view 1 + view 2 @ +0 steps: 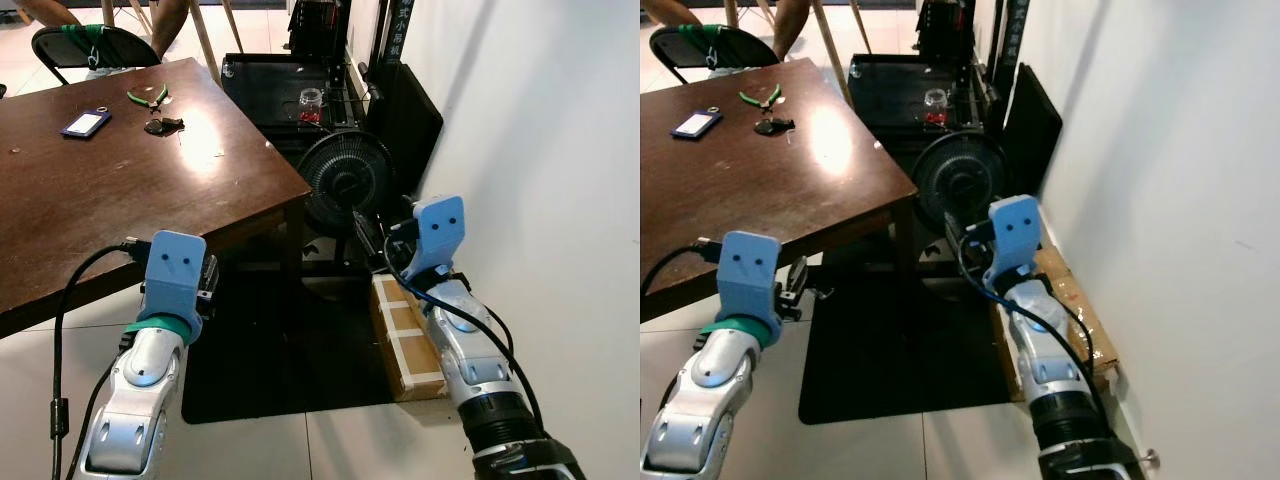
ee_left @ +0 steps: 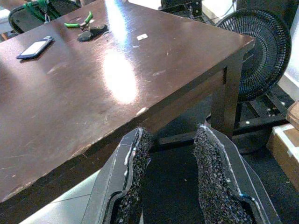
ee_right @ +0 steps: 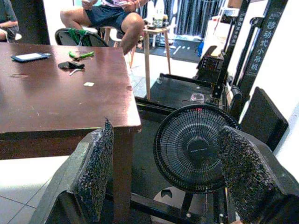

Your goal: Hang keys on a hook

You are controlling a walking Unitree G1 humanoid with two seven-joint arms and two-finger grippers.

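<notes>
The keys [image 1: 163, 125], a dark fob with a small bunch, lie on the brown table [image 1: 120, 190] near its far edge, beside green pliers [image 1: 148, 96]. They also appear in the wrist views as the keys [image 2: 92, 33] and the keys [image 3: 71, 65]. My left gripper [image 2: 173, 184] is open and empty, held low just off the table's near edge. My right gripper [image 3: 170, 172] is open wide and empty, off the table's right side and pointing at a black fan [image 3: 196, 147]. Both grippers are far from the keys.
A blue-framed tag [image 1: 85, 122] lies left of the keys. The fan [image 1: 345, 180] stands by the table's corner leg, against the white wall [image 1: 540, 150]. A cardboard box [image 1: 405, 335] and a black mat [image 1: 280, 350] lie on the floor. A person [image 3: 112, 14] sits beyond the table.
</notes>
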